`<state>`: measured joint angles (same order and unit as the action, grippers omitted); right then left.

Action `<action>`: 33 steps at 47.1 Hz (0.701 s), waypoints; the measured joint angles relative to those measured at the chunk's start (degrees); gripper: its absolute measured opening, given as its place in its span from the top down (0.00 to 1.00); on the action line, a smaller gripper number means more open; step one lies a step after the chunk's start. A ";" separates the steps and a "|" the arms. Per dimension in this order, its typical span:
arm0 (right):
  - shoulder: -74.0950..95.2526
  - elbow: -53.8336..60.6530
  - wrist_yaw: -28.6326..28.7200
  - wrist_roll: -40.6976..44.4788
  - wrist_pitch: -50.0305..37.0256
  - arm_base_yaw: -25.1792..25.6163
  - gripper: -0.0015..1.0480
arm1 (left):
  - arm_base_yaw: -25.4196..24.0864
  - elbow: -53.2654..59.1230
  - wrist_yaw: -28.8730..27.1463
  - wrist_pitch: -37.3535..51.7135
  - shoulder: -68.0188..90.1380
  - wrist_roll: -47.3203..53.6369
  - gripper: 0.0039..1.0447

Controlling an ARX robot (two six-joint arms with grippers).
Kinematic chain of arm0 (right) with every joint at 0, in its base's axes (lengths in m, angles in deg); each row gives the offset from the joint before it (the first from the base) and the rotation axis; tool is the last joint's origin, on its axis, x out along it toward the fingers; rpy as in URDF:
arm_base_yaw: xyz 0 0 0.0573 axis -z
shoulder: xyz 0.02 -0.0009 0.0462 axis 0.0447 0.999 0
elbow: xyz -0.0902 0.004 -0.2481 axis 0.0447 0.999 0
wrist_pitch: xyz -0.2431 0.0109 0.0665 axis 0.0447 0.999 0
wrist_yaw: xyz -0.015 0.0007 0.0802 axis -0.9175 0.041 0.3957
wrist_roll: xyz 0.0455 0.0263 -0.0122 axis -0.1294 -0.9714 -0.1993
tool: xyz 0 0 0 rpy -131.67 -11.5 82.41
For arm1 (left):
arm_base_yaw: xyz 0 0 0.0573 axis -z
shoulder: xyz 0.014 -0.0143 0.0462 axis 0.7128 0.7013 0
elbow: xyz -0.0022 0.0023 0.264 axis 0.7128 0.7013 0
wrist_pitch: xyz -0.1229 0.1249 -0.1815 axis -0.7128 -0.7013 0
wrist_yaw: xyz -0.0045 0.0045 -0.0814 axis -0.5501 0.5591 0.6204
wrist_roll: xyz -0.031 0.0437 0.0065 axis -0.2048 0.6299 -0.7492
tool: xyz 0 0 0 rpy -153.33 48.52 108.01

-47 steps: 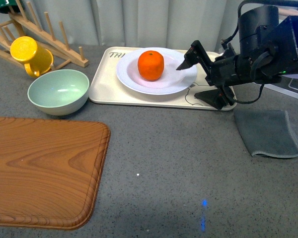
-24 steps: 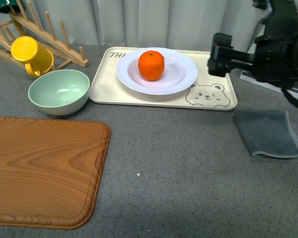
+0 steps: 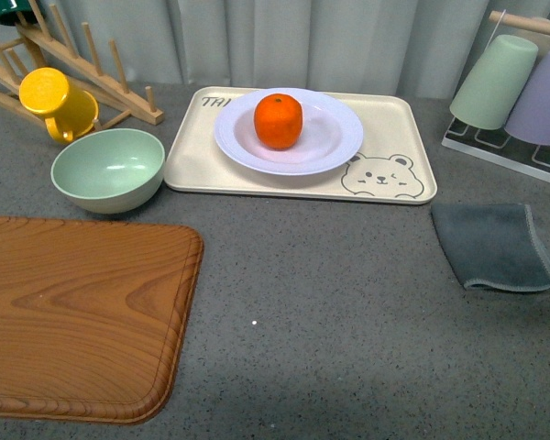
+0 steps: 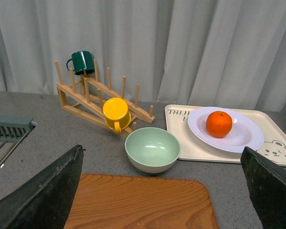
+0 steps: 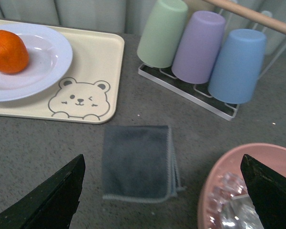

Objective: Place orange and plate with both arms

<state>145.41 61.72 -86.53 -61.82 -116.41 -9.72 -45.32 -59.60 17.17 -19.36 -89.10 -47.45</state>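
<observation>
Orange (image 3: pixel 278 120) is seen seated on plate (image 3: pixel 289 131) at bear tray's (image 3: pixel 412 137) back-left, task judged approx. done; both end effectors spread, nothing held.

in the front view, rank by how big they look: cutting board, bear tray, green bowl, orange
1. wooden cutting board, though it lies nearest the camera, which inflates it
2. cream bear tray
3. mint-green bowl
4. orange, clearly the smallest, sitting on the white plate
</observation>
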 joint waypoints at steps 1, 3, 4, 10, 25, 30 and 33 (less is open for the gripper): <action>-1.81 1.07 -0.52 0.33 0.63 0.02 0.09 | 0.00 0.00 0.02 0.00 0.00 0.00 0.06; -4.61 2.62 -1.09 1.16 1.75 0.09 0.09 | 0.00 0.00 0.02 0.00 0.00 0.00 0.06; -6.43 3.63 -1.22 1.53 2.43 0.17 0.09 | 0.00 0.00 0.02 0.00 0.00 -0.02 0.06; -15.80 7.91 -1.44 1.62 7.02 1.14 0.09 | 0.00 0.00 0.00 0.00 0.00 0.00 0.06; -16.61 7.96 -1.53 1.62 7.04 1.25 0.09 | 0.00 0.00 0.00 0.00 0.00 0.00 0.06; -16.09 8.39 -0.63 1.27 5.33 1.46 0.10 | 0.00 0.00 0.02 0.00 0.00 0.00 0.06; -14.36 11.30 2.95 -0.50 -5.62 2.16 0.18 | 0.00 0.00 0.02 0.00 0.00 0.00 0.06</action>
<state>131.05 73.02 -83.58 -62.33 -122.02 -7.55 -45.32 -59.60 17.20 -19.36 -89.10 -47.45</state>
